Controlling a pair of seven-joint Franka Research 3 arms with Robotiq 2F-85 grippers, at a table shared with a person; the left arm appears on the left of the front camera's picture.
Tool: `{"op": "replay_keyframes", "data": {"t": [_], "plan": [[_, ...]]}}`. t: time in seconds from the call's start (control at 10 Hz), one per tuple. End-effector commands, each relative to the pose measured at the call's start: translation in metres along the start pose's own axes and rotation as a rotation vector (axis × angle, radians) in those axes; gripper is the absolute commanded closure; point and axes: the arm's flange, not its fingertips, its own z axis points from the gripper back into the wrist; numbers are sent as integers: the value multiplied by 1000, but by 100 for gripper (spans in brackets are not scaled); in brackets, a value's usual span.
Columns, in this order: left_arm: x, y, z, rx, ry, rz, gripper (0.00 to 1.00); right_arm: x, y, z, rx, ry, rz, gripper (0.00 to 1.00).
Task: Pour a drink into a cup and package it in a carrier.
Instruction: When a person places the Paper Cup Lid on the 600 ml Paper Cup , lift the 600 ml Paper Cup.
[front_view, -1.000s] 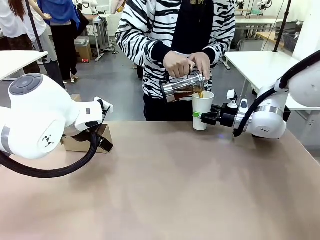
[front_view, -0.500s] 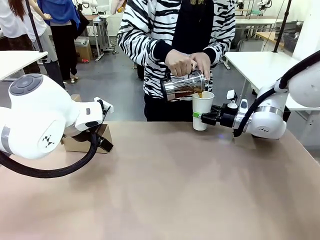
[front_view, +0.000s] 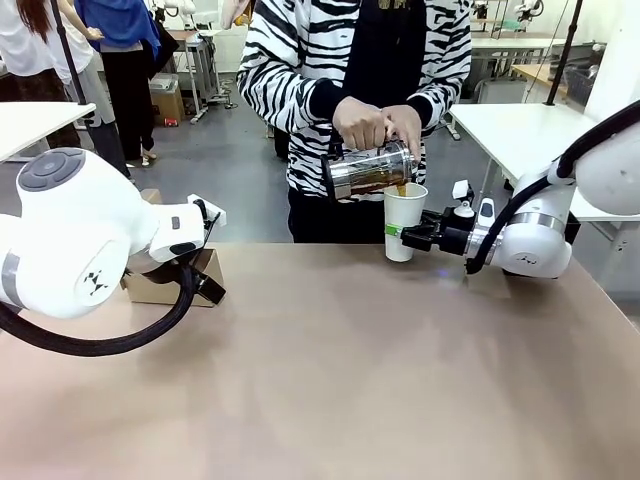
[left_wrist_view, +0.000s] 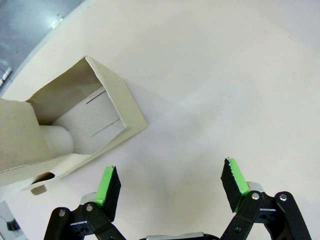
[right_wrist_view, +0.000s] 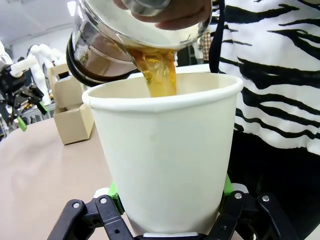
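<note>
My right gripper (front_view: 400, 232) is shut on the tall white paper cup (front_view: 405, 218), holding it upright at the table's far edge. A person's hands (front_view: 375, 125) tilt a clear jug (front_view: 370, 172) over it. In the right wrist view the brown drink (right_wrist_view: 157, 75) streams from the jug (right_wrist_view: 110, 45) into the cup (right_wrist_view: 165, 160), whose base sits between my green pads (right_wrist_view: 114, 192). The brown cardboard carrier (front_view: 150, 288) stands at the far left. My left gripper (left_wrist_view: 170, 175) hangs open just beside the carrier (left_wrist_view: 110, 107), with nothing between its fingers. A white rounded shape (left_wrist_view: 56, 137) shows inside the carrier.
My bulky left arm (front_view: 90, 240) covers much of the carrier in the front view. The person stands close against the far edge of the brown table (front_view: 330, 380). White tables (front_view: 510, 125) stand behind at right and left.
The person has raised the jug slightly and brought it a little more level while the drink keeps flowing. Both arms have stayed still.
</note>
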Motion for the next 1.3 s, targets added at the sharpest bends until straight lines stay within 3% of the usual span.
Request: {"op": "replay_keyframes", "data": {"t": [0.0,1.2], "plan": [[0,0,0,-2,-2,0,0,4,2,0,-1,-4,-2,20],[0,0,0,-2,-2,0,0,4,2,0,-1,-4,-2,20]]}}
